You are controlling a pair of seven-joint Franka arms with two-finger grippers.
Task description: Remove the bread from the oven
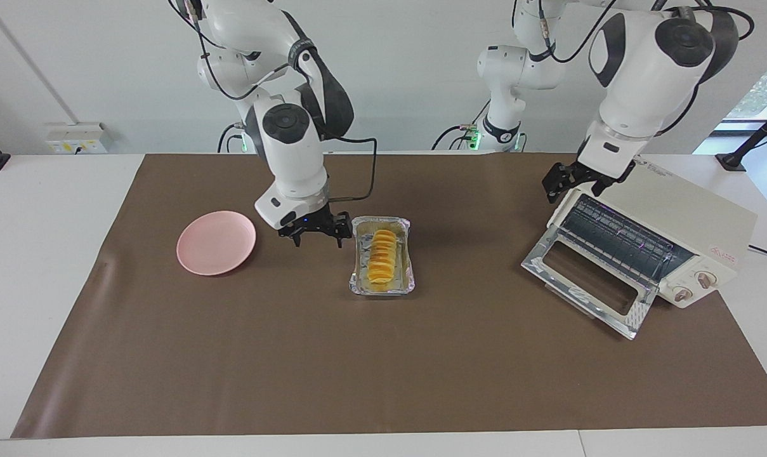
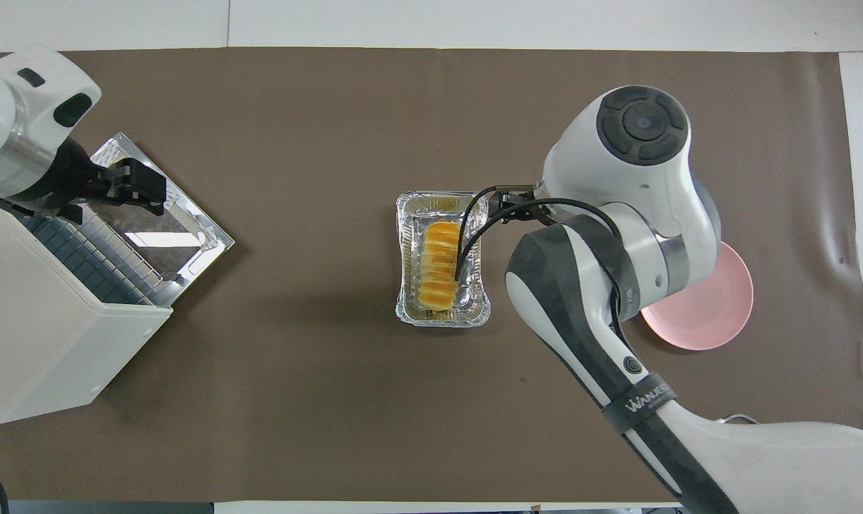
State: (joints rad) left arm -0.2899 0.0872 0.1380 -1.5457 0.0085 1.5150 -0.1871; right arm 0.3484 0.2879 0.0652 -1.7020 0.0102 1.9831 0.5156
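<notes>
Two glossy white Franka arms with dark joints are facing you.
You are looking at rounded white shells with dark grey circular joint caps and black bands at the links. Loose black cables are looping along both arms. The right hand [image 1: 314, 233] and the left hand [image 1: 570, 181] are black, each on a silvery wrist ring. One black strap is reading "WANJEE" in white, and green lights are glowing at the bases.

Right claw [image 1: 315, 232] hangs low off a bent wrist, fingers spread, empty; left claw [image 1: 570, 179] points down from its raised arm, fingers parted, empty.
</notes>
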